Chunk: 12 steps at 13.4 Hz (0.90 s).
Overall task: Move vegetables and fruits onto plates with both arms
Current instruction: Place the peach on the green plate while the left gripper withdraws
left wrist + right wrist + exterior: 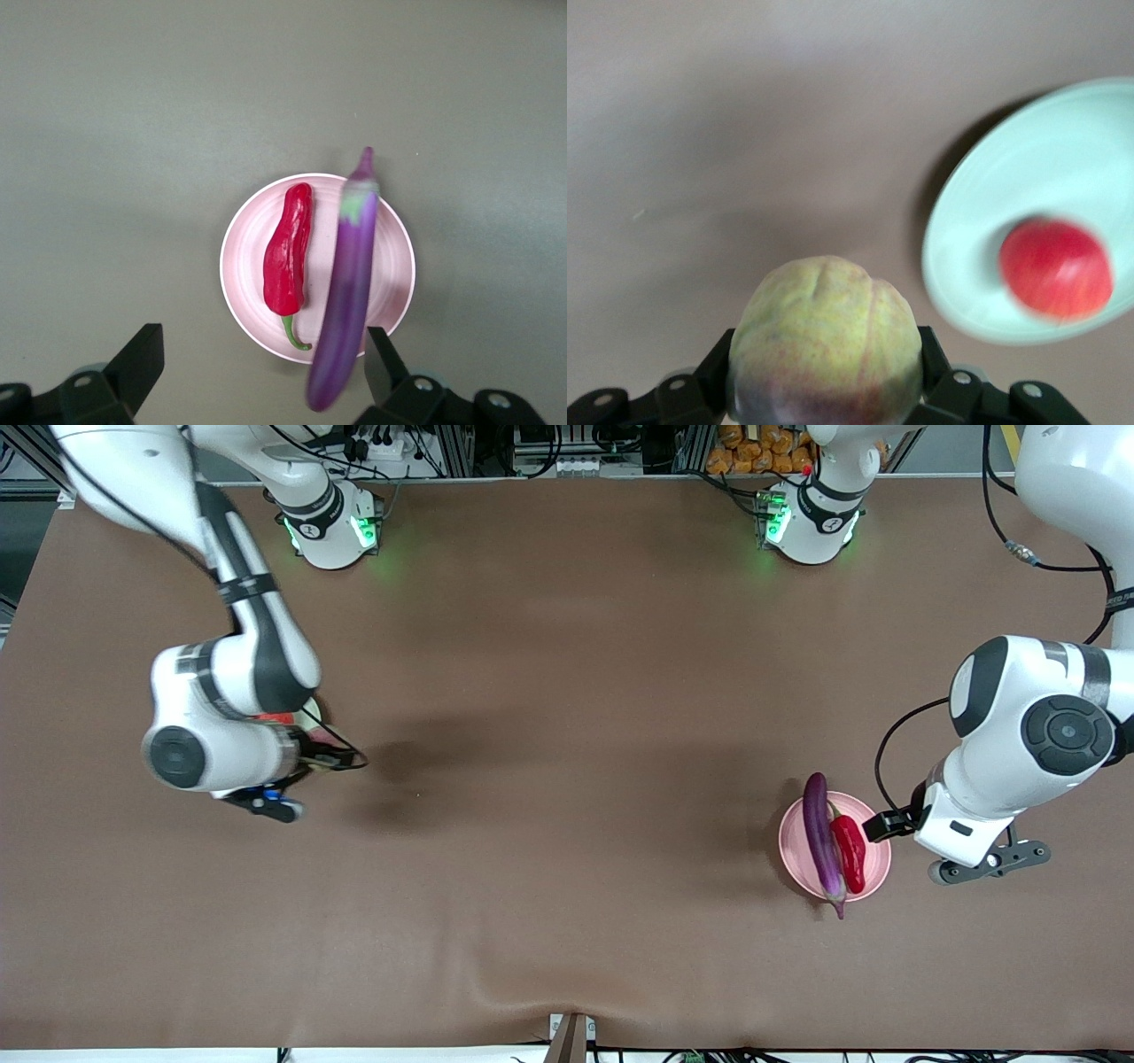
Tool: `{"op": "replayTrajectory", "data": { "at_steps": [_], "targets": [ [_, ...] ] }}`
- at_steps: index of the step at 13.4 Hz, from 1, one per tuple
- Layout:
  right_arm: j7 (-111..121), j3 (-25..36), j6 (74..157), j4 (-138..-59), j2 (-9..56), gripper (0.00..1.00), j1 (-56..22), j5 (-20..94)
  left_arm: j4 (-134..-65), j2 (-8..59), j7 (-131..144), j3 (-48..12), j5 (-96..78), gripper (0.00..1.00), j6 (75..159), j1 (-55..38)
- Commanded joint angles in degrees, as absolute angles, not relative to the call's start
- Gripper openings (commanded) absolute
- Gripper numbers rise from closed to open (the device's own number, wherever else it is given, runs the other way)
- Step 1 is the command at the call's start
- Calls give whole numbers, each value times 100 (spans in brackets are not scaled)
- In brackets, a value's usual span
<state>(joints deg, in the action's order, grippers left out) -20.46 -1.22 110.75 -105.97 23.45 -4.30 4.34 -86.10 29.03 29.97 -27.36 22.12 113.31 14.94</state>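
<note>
Left gripper [257,367] agape, right gripper [824,381] clamped.

In the front view, the right arm's wrist is covering nearly all of the pale green plate [312,710], and the right claw [824,390] is sticking out past it with part of its peach [826,341] showing. In the right wrist view, the plate's rim is running off the edge and the pomegranate [1056,269] is blurring. The eggplant [345,283] is sharp near the left claw [266,376].
</note>
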Motion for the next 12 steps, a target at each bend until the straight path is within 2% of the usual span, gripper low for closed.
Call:
{"op": "replayTrajectory", "data": {
  "at_steps": [1, 5, 11, 12],
  "targets": [
    [-1347, -255, 11461, -11057, 2144, 0, 165, 125, -8578, 2760, 2857, -2795, 2083, 100, 11206, 1591],
    [-635, -264, 11715, -11083, 2311, 0, 746, -114, -8569, 2400, 2856, -2804, 2066, 100, 11022, 1617],
    [439, -272, 12426, -11380, 2663, 0, 1511, -114, -8297, 1873, 2242, -2821, 1284, 100, 10144, 1863],
    [413, -272, 12576, -11582, 2637, 15, 1451, -106, -8288, 1759, 2224, -2821, 1187, 100, 9951, 1863]
  ]
}}
